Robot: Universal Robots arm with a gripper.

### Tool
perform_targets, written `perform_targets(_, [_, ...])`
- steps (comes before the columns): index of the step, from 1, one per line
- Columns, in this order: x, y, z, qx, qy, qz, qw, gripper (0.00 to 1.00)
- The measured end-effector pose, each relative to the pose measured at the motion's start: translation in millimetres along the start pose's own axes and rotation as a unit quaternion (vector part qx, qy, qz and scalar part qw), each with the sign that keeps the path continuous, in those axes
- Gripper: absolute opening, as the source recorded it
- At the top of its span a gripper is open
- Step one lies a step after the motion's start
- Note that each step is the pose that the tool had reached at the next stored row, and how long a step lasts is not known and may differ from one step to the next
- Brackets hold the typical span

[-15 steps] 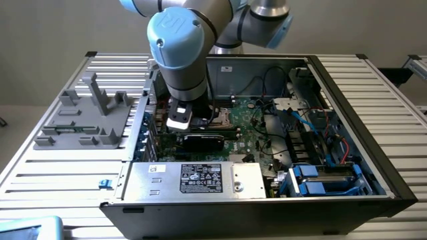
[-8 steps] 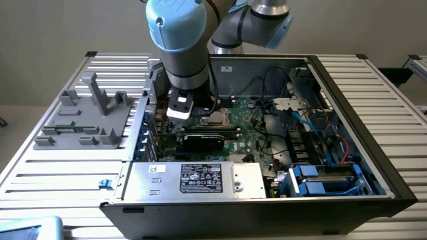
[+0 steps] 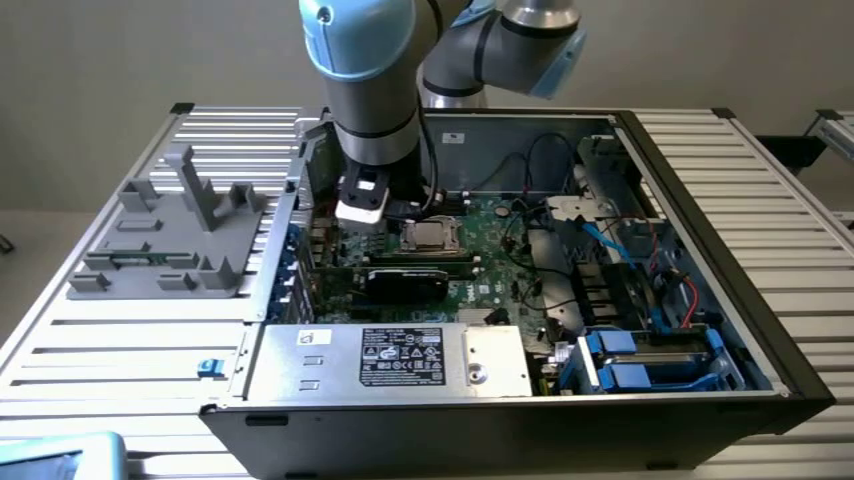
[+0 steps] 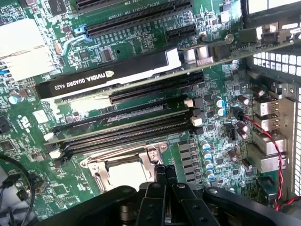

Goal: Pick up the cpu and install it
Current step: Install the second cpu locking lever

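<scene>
The cpu (image 3: 430, 236) is a small shiny silver-beige square lying inside the metal frame of the socket (image 3: 430, 222) on the motherboard of the open computer case (image 3: 747, 330). In the wrist view the cpu (image 4: 126, 175) shows as a pale square within the socket frame (image 4: 96, 165). My gripper (image 3: 378, 218) hangs just above the board, beside the socket on the exterior view's left. In the wrist view the gripper (image 4: 164, 172) has its two black fingers pressed together, shut, with nothing between them, their tips by the socket frame's edge.
A grey plastic fixture (image 3: 174, 230) with upright posts stands on the slatted table at the exterior view's left. Inside the case are a black graphics card (image 3: 420, 275), memory sticks (image 4: 122, 129), a power supply (image 3: 387, 360), blue drive bays (image 3: 641, 360) and loose cables (image 3: 601, 240).
</scene>
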State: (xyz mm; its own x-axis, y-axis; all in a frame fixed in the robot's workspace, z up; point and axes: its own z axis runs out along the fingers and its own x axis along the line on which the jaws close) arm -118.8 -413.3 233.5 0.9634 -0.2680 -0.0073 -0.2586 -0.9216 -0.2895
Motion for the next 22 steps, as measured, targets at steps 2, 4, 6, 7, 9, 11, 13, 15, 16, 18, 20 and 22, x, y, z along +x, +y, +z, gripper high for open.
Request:
perform_targets(2, [-0.9, -3.3, 1.1, -0.0127, 0.0032, -0.001, 0.9999, 0.11])
perform_targets(4, [-1.8, -6.6, 1.6, -0.0239, 0.0061, -0.002, 0.9997, 0.11])
perform_targets(6, [-2.0, -9.9, 0.0, -0.0310, 0.0080, -0.002, 0.9995, 0.11])
perform_targets(7, [-1.8, -11.6, -1.7, -0.0336, 0.0087, -0.002, 0.9994, 0.11])
perform_targets(9, [-0.8, -15.1, -6.6, -0.0384, 0.0099, -0.003, 0.9992, 0.11])
perform_targets(11, [0.3, -18.5, -11.9, -0.0433, 0.0113, -0.003, 0.9990, 0.11])
perform_targets(13, [2.4, -21.7, -17.6, -0.0480, 0.0125, -0.003, 0.9988, 0.11])
perform_targets(15, [5.2, -24.7, -22.2, -0.0521, 0.0137, -0.004, 0.9985, 0.11])
perform_targets(16, [6.6, -25.9, -23.5, -0.0540, 0.0142, -0.004, 0.9984, 0.11])
perform_targets(18, [9.1, -27.9, -24.8, -0.0579, 0.0152, -0.004, 0.9982, 0.11])
perform_targets(20, [11.5, -29.9, -25.8, -0.0625, 0.0165, -0.004, 0.9979, 0.11])
perform_targets(22, [14.5, -32.3, -27.3, -0.0671, 0.0177, -0.005, 0.9976, 0.11])
